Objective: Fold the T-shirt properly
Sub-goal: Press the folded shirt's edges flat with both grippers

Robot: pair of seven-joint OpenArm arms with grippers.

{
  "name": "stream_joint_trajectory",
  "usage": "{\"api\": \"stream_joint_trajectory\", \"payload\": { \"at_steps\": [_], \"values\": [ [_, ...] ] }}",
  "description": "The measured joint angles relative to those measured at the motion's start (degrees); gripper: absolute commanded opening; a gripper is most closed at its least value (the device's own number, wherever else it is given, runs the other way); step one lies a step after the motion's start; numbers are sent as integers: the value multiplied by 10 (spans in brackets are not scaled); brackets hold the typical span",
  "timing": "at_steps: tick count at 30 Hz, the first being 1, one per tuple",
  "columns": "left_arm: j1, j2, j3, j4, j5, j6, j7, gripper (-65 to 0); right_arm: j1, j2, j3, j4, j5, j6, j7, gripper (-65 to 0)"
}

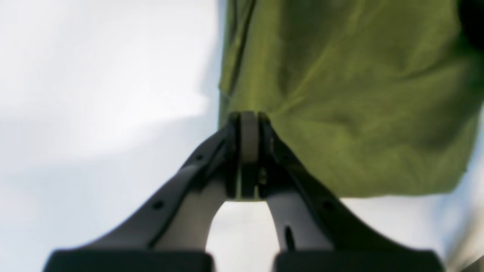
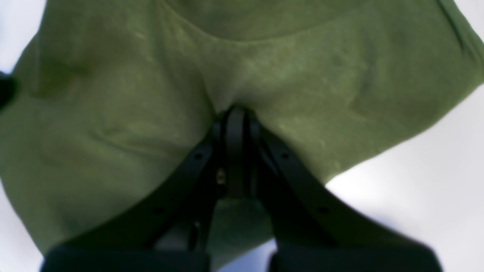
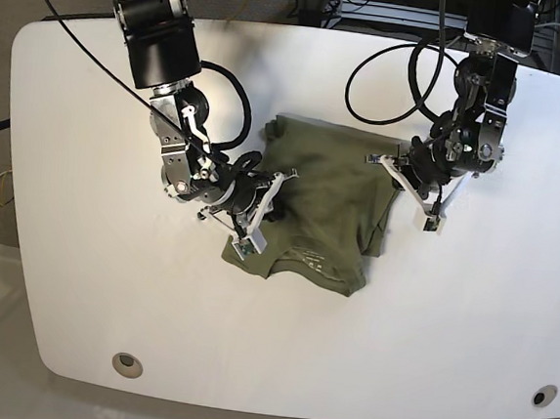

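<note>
The olive-green T-shirt [image 3: 324,208] lies crumpled and partly folded over itself in the middle of the white table [image 3: 87,281]. My right gripper [image 3: 271,197] is at the shirt's left edge in the base view. In its wrist view the jaws [image 2: 236,111] are shut, and the cloth [image 2: 113,113] puckers around their tips. My left gripper [image 3: 393,175] is at the shirt's right edge. There the closed tips [image 1: 248,117] are above the cloth [image 1: 340,94], not gripping it.
Black cables [image 3: 390,72] loop over the table behind the left arm. Two round mounting holes [image 3: 127,361] [image 3: 538,397] sit near the table's front edge. White tabletop surrounds the shirt on all sides.
</note>
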Motion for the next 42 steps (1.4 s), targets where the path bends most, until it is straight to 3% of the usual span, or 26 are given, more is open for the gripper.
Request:
{"api": "stream_joint_trajectory", "payload": {
  "at_steps": [26, 33, 42],
  "values": [
    [6, -3, -37, 38, -2, 0, 0, -650, 7, -30, 0, 132, -11, -6, -153, -650],
    [36, -3, -111, 43, 5, -4, 27, -650, -58, -33, 2, 189, -13, -6, -169, -650],
    [54, 1, -152, 60, -4, -56, 23, -650, -98, -50, -9, 217, -17, -9, -176, -650]
  ]
}}
